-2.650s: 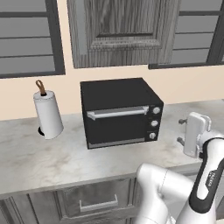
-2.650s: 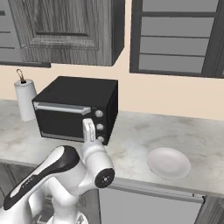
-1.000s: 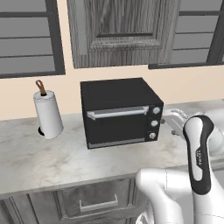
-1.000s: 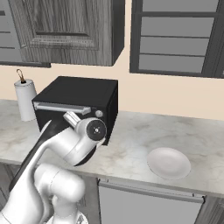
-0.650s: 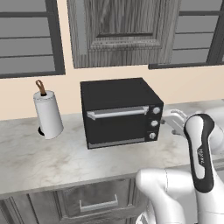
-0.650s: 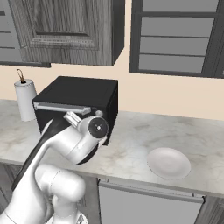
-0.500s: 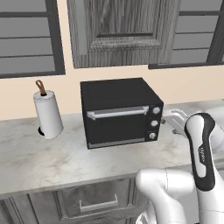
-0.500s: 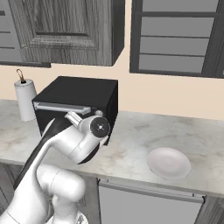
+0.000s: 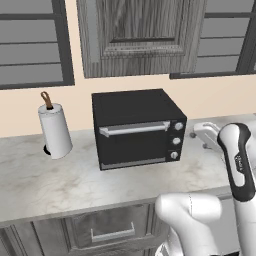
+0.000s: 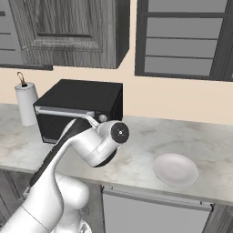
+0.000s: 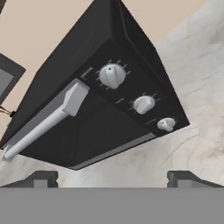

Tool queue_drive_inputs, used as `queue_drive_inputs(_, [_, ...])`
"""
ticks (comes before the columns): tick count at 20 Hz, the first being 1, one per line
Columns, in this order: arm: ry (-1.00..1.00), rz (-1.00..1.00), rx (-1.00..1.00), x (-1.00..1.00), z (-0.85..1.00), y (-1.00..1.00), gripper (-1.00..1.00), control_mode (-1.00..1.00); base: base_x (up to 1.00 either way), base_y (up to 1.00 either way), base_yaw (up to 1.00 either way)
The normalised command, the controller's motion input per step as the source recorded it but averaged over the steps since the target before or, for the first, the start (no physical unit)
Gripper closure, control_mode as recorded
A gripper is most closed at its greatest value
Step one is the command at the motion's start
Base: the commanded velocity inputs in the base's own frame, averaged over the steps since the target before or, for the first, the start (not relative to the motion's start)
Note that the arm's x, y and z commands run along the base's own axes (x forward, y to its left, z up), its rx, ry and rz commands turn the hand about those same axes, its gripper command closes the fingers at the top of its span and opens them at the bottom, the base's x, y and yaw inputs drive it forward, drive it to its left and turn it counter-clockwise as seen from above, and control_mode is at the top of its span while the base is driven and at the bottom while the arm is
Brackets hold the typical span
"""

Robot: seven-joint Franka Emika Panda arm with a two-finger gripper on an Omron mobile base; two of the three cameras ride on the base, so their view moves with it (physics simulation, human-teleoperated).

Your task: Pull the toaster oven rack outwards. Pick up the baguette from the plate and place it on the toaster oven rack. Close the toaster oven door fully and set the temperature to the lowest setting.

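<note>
With my gripper (image 11: 112, 177) spread and empty just off the front right of the toaster oven (image 9: 137, 127), whose door (image 9: 134, 144) is shut, I should center on its silver handle (image 11: 43, 124) left of the 3 knobs before pulling down.

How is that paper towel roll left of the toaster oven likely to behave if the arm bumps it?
The paper towel roll stands tall and narrow on an upright holder, so it would probably tip rather than slide. It looks light for its size, so even a slight knock may shift it. It stands apart from the toaster oven, with nothing beside it as a brace.
</note>
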Motion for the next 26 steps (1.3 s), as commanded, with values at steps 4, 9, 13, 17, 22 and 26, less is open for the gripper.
queue_drive_inputs(4, [-0.05,0.08,-0.09,0.31,-0.03,0.0,-1.0,-1.0,0.0,0.0,0.0])
queue_drive_inputs(9, [-0.03,0.05,-0.1,0.15,-0.06,-0.03,-1.0,-1.0,0.0,0.0,0.0])
queue_drive_inputs(13, [-0.07,0.01,-0.11,0.06,0.0,-0.02,-1.0,-1.0,0.0,0.0,0.0])
queue_drive_inputs(17, [-0.09,0.0,-0.07,0.1,0.0,0.01,-1.0,-1.0,0.0,0.0,0.0])
queue_drive_inputs(22, [-0.02,0.0,0.0,0.05,0.0,0.0,-1.0,-1.0,0.0,0.0,0.0])
queue_drive_inputs(26, [-0.07,0.0,0.0,0.25,-0.07,0.0,-1.0,-1.0,0.0,0.0,0.0])
